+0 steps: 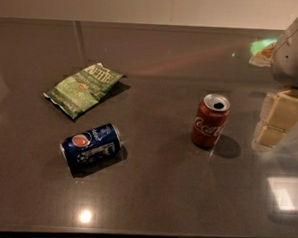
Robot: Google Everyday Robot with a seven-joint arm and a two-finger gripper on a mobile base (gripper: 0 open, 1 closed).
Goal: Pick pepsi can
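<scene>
1 tabletop (159, 201), dark grey, glossy stone-like slab; far edge meets a pale wall, near edge runs along the bottom of the view.

1 pepsi can (91, 144), small dark blue soda can with a round red-white-blue logo, lying on its side at front left, silver end toward the right. Bare surface on all 4 sides.

1 crinkled green snack bag (83, 89), flat, behind the pepsi can, apart from it.

1 red Coca-Cola can (210, 120), upright, tab hole open, right of centre, well apart from the pepsi can, with bare tabletop between.

1 gripper (278, 123), cream blocks under a pale grey arm housing (295, 48), at the right edge, near the red can, not touching it. Grasp state: open, holding nothing.
</scene>
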